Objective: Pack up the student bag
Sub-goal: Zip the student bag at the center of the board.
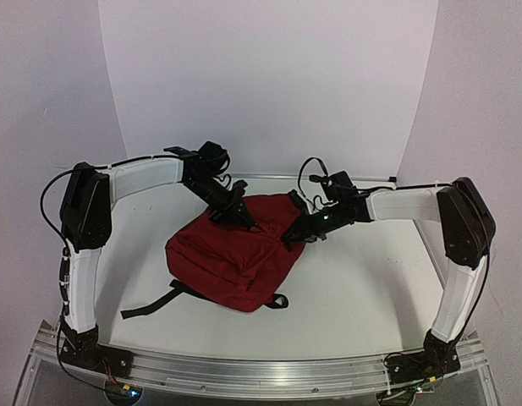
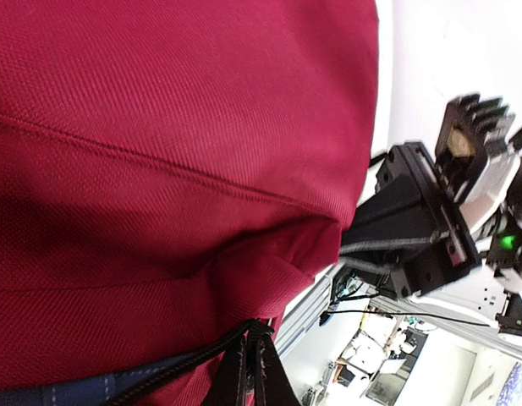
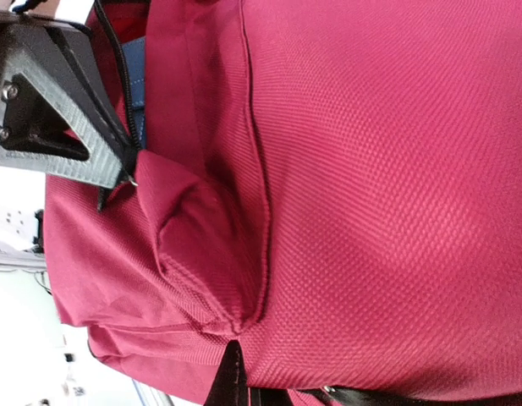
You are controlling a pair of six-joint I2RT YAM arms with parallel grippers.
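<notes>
A white tabletop [image 1: 362,279] fills the middle of the overhead view. One thing lies on it: a dark red fabric bag [image 1: 231,258], slumped and soft, just left of centre, its long side running from near left to far right. A black strap [image 1: 151,306] trails from the bag's near left edge and rests flat on the tabletop, reaching toward the left front corner. A small black loop [image 1: 280,301] lies at the bag's near right corner. A metal rail [image 1: 269,372] runs along the near edge, with the left arm base [image 1: 79,342] and the right arm base [image 1: 434,351] at its ends.
</notes>
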